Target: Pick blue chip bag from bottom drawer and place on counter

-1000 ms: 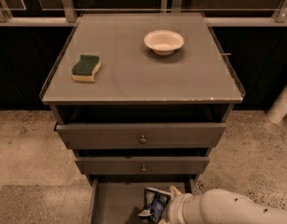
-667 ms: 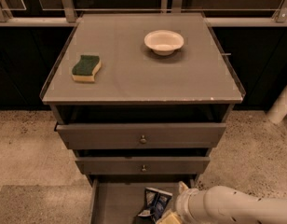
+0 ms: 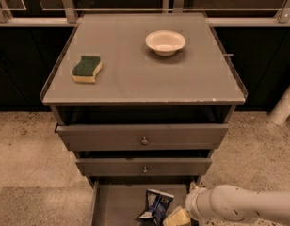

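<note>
The blue chip bag [image 3: 157, 205] stands crumpled on the floor of the open bottom drawer [image 3: 117, 202], near its front right. My gripper [image 3: 176, 217] comes in from the lower right on its pale arm [image 3: 239, 204]. It sits low in the drawer, right beside the bag's right side, and is partly cut off by the bottom of the view. The counter [image 3: 135, 74] is the grey cabinet top above the drawers.
A green-and-yellow sponge [image 3: 87, 68] lies on the counter's left side and a white bowl [image 3: 165, 42] stands at its back right. The two upper knobbed drawers [image 3: 143, 136] are slightly pulled out above the bottom one. Speckled floor surrounds the cabinet.
My arm has shifted a little to the right and its gripper has gone down. The chip bag stays in the same spot in the drawer.
</note>
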Available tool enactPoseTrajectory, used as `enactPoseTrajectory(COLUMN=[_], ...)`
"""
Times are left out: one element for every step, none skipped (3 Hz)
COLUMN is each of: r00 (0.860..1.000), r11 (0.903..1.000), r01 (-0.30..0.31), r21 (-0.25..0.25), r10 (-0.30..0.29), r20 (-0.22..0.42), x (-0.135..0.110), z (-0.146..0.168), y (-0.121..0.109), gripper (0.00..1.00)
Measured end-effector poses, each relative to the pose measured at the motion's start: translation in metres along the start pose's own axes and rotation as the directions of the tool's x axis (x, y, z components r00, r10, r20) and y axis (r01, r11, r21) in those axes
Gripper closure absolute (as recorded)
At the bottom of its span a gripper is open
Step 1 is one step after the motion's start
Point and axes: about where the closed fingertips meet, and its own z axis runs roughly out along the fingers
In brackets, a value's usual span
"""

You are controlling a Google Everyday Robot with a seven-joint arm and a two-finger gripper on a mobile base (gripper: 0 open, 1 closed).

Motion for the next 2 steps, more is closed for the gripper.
enactPoseTrajectory(r00=[0.997,0.988], r11=[0.9970,0.9849], r01=[-0.070,-0.128], r21=[-0.033,-0.116], r10=[0.070,0.137], r20=[0.016,0.073], x=[0.013,-0.005], z=[0.015,0.098], y=[0.012,0.034], gripper=[0.00,0.00])
